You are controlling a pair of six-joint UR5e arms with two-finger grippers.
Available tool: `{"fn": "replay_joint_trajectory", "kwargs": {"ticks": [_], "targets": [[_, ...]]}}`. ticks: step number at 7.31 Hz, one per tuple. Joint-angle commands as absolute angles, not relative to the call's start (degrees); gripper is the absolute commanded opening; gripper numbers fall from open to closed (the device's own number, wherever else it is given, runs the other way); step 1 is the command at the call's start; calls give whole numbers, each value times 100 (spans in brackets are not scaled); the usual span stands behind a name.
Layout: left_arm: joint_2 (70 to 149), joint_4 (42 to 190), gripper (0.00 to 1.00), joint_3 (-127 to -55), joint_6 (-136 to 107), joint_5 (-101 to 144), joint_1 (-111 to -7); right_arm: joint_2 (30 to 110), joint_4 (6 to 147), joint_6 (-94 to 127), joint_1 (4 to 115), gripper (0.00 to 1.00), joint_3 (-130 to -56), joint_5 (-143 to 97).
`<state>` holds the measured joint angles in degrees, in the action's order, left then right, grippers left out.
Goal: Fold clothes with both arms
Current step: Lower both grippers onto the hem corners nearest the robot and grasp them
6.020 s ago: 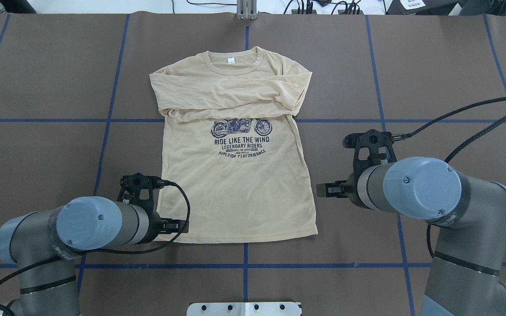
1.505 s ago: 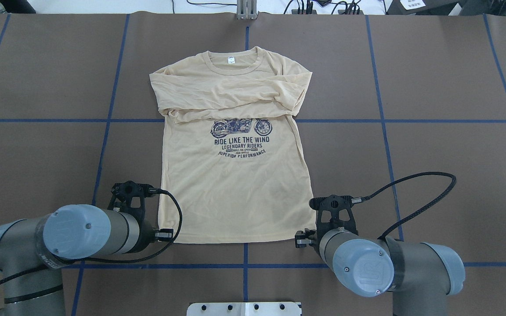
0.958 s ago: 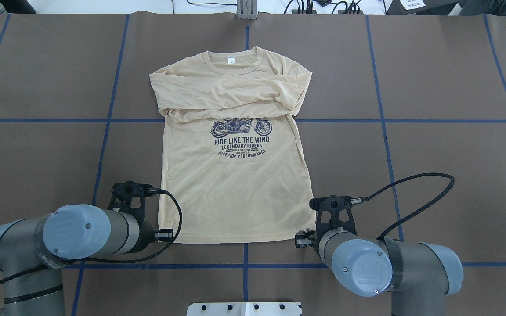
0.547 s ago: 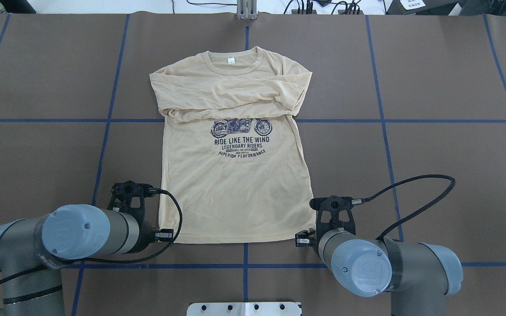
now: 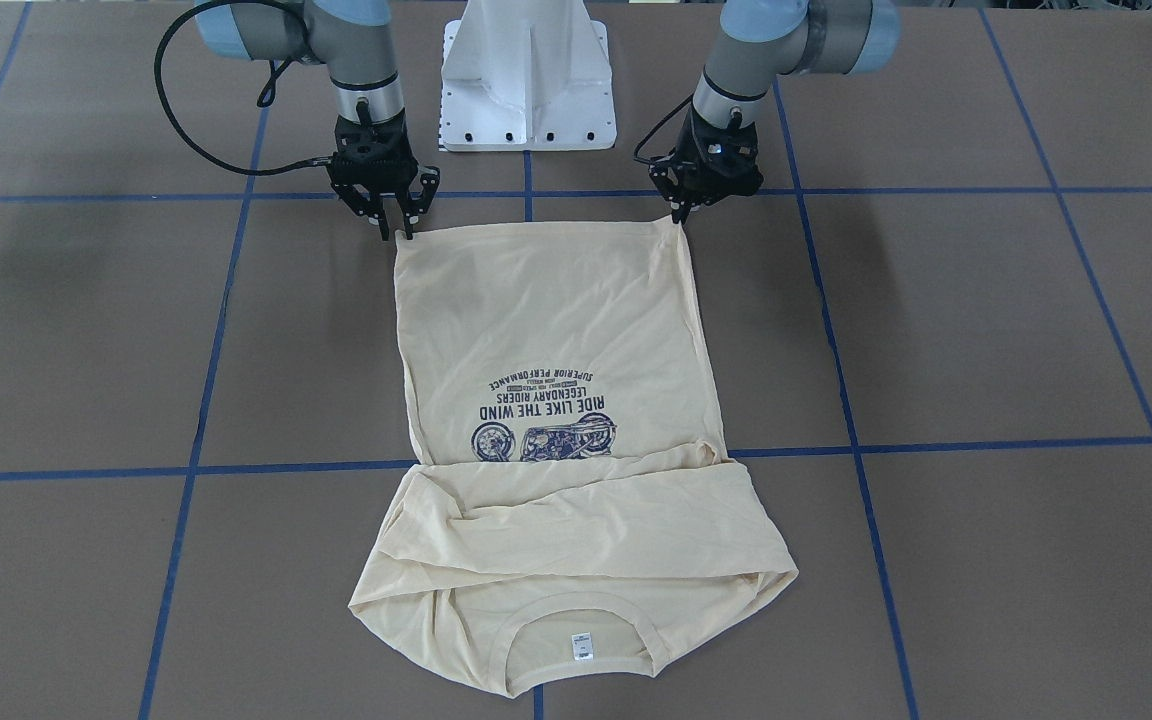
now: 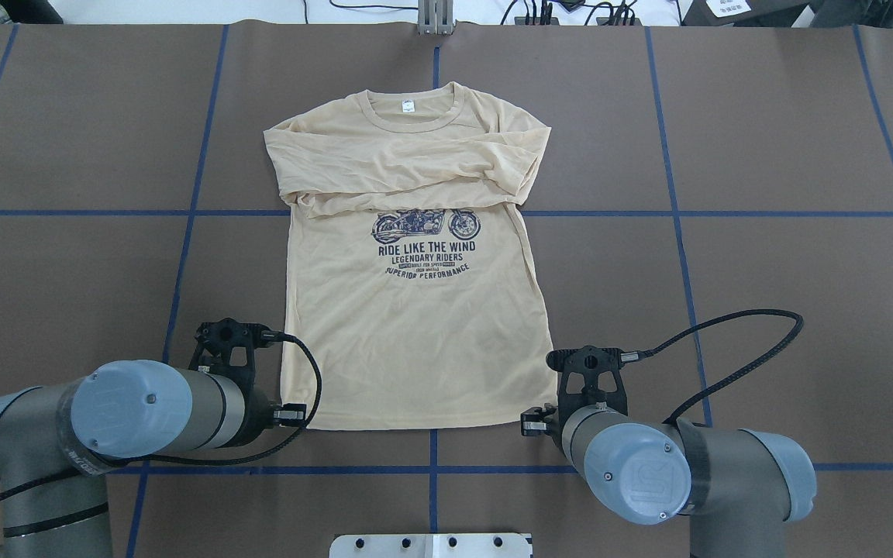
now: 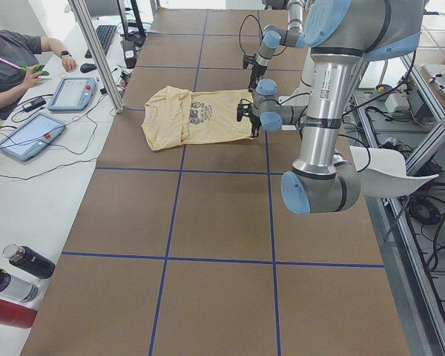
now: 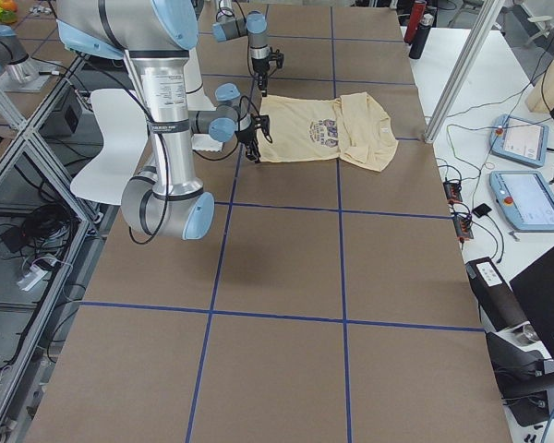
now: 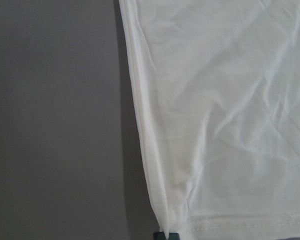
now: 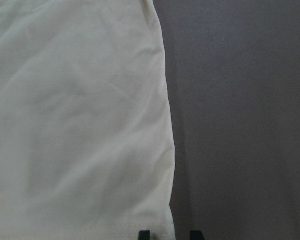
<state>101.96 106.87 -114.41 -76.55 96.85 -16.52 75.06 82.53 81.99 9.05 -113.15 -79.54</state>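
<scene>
The T-shirt [image 6: 415, 341] lies flat, front up, at the middle of the brown surface [image 6: 764, 256]. Its collar points away from the robot and its hem lies nearest the robot's base. Both sleeves [image 6: 408, 174] are folded across the chest, one over the other, just above the navy print [image 6: 425, 244]. The white neck label [image 6: 408, 105] shows inside the collar.

The left pincer [image 5: 681, 218] stands at the hem corner on the robot's left. Its fingers are pressed together and pinch that corner of the fabric; in the left wrist view the fingertips [image 9: 167, 235] meet at the corner seam.

The right pincer [image 5: 396, 232] stands at the opposite hem corner. Its fingers are spread. In the right wrist view the fingertips [image 10: 144, 234] stand apart, one over the fabric edge and one over the bare surface.

Blue tape lines [image 6: 671, 213] divide the surface into rectangles.
</scene>
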Motion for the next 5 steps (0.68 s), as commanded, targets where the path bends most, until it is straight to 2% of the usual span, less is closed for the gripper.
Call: {"fn": "replay_joint_trajectory", "kwargs": {"ticks": [1, 4, 5], "targets": [[10187, 10687, 0, -11435, -7655, 9686, -1652, 7454, 8253, 8191, 905, 38, -11277, -7954], [10187, 10687, 0, -11435, -7646, 9694, -1652, 7427, 8253, 8191, 905, 35, -11268, -7945], [10195, 10687, 0, -11435, -7638, 9694, -1652, 7427, 8253, 8191, 905, 26, -11233, -7945]]}}
